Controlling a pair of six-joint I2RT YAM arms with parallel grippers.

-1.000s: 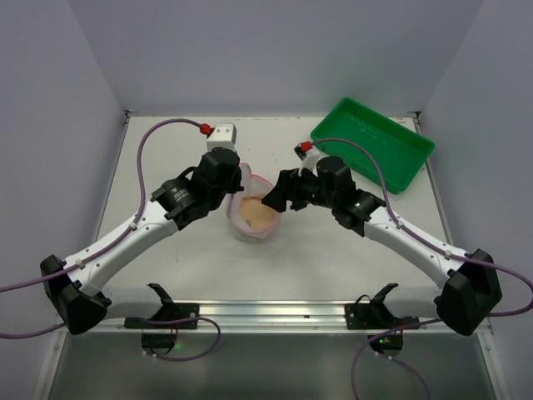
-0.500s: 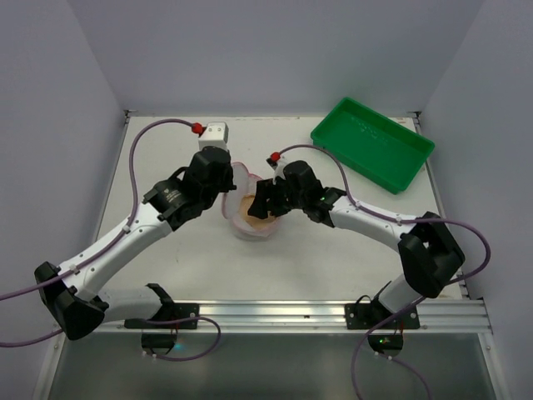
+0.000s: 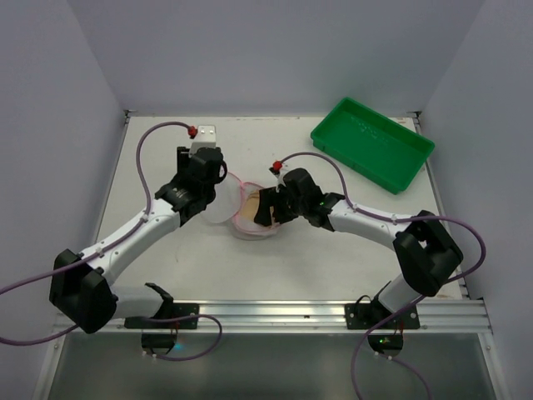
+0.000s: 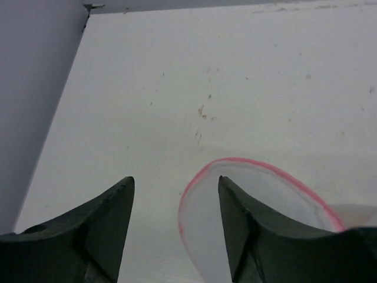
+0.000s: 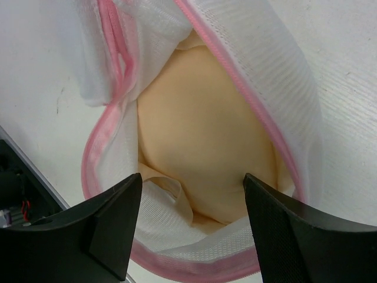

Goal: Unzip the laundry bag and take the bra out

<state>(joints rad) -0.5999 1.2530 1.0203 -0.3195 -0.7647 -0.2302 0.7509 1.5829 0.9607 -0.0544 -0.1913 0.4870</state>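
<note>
The laundry bag [image 3: 248, 223] lies unzipped at the table's middle, white mesh with pink trim. Its flap [image 3: 218, 206] is still raised on the left. Inside lies the peach bra [image 3: 251, 207], seen close in the right wrist view as a smooth cup [image 5: 200, 118] framed by the pink-edged mesh [image 5: 283, 76]. My right gripper [image 5: 192, 177] hovers open right over the bag's mouth [image 3: 268, 207], nothing between its fingers. My left gripper [image 3: 206, 179] stands open just left of the bag. The flap's pink rim [image 4: 277, 188] lies beside its right finger, and the gripper [image 4: 175, 180] holds nothing.
A green plastic tray [image 3: 366, 137] sits at the back right corner. The side walls close in the table left and right. The arms' cables arc over the table behind both wrists.
My left gripper opened and let go of the bag's flap, which is still raised; the gripper drew back to the left. My right gripper came down lower over the open bag.
</note>
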